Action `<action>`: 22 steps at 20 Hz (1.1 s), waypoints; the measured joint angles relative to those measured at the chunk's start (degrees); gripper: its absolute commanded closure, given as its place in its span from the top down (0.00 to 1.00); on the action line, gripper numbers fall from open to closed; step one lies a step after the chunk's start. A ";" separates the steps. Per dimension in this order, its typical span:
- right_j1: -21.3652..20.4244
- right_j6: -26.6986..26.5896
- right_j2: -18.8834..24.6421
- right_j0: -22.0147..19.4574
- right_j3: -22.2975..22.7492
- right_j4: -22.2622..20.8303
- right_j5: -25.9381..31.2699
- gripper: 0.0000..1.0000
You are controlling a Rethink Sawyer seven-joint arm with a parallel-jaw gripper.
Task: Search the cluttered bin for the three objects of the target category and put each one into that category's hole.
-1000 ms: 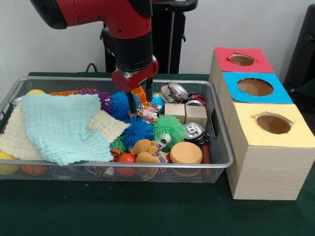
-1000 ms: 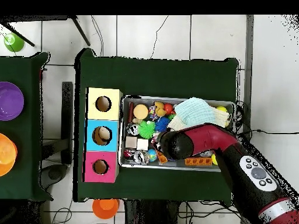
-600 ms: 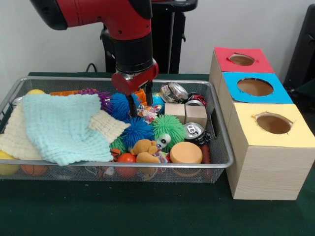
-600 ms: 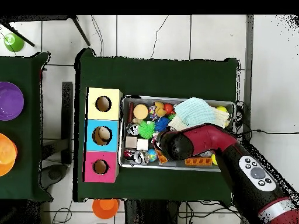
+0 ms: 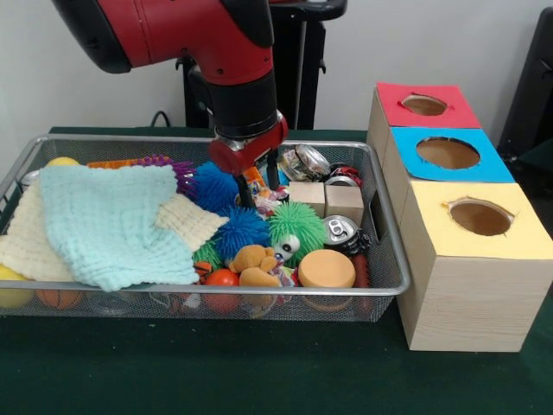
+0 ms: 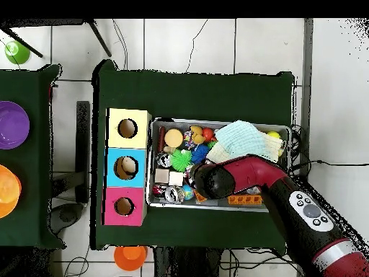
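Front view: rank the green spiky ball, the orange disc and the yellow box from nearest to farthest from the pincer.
1. Green spiky ball, just below-right of the pincer.
2. Orange disc, at the bin's front.
3. Yellow box, outside the bin, far right.

arm: the red and black robot arm [image 5: 186,35] came down from above, its black wrist section pointing straight down; in the overhead view it reached in from the lower right [image 6: 288,209].
wrist: a red collar sat at the bottom of the black section.
gripper: the black two-fingered gripper [image 5: 259,183] pointed downward, its thin fingers [image 5: 246,192] standing apart, a colourful wrapped candy between them.
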 measured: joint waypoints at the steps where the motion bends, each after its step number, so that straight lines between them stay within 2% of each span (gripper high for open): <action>1: 0.14 0.00 0.00 0.00 0.00 0.00 0.00 1.00; 11: 0.54 0.00 -0.35 0.01 -0.02 0.00 0.02 1.00; 12: 0.55 0.00 -0.39 0.01 -0.02 0.00 0.08 0.00; 22: 0.65 0.00 -0.40 0.02 -0.03 0.01 0.94 0.00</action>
